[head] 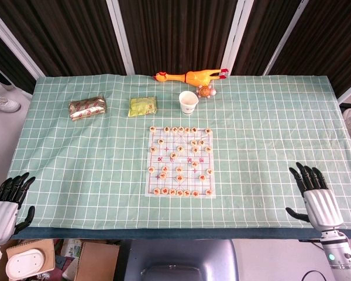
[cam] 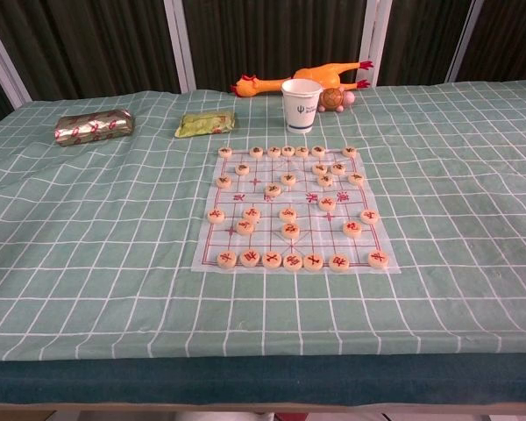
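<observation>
Hands empty, fingers spread: left hand (head: 9,202) off worktop (head: 76,175) near-left corner, right hand (head: 316,196) over near-right edge; chess board (head: 181,162) centre, well apart.

Left hand (head: 4,202), black-fingered with a white back, cut by the head view's left edge; its arm is out of frame. Both hands lie outside the chest view. Characters on the round wooden chess pieces (head: 173,156) are too small to read. The small round orange toy (cam: 332,98) is partly hidden behind the white paper cup (cam: 302,105).
</observation>
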{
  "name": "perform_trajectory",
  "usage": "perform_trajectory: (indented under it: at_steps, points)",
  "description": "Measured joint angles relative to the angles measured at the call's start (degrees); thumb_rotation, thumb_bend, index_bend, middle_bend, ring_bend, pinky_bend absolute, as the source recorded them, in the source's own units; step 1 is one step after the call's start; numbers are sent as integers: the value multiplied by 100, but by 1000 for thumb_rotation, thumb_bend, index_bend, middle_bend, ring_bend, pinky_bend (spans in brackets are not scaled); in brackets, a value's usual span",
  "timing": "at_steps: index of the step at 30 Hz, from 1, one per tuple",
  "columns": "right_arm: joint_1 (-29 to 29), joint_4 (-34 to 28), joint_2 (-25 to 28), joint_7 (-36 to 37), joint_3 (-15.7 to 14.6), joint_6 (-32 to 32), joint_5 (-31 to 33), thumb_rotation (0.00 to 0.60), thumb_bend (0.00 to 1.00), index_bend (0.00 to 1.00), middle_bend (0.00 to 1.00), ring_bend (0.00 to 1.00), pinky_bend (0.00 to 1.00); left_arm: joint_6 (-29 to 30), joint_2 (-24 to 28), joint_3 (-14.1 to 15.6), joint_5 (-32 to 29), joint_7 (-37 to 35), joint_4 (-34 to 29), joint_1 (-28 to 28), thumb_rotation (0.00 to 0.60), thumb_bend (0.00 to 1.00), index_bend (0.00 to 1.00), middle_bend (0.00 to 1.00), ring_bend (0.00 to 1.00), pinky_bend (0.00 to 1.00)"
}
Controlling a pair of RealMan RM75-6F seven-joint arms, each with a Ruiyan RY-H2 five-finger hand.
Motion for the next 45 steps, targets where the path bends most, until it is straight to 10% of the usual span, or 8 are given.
perform_trajectory:
  at_steps: [11, 24, 45]
  points:
    - [190, 120, -100, 80, 58, -99, -134, 600, 187, 29, 0, 0, 0, -95, 14, 9, -27, -74, 3, -43, 600, 508, 0, 0, 0, 75]
    - [1915, -231, -79, -78, 614, -2065, -188, 600, 258, 374, 0, 0, 0, -282, 76, 3, -133, -244, 10, -112, 600, 506, 0, 0, 0, 75]
    - [4125, 1364, -2269, -2135, 1242, -3959, 1917, 600, 409, 506, 0, 0, 0, -311, 260, -42, -217, -941, 159, -156, 600, 505, 0, 0, 0, 75]
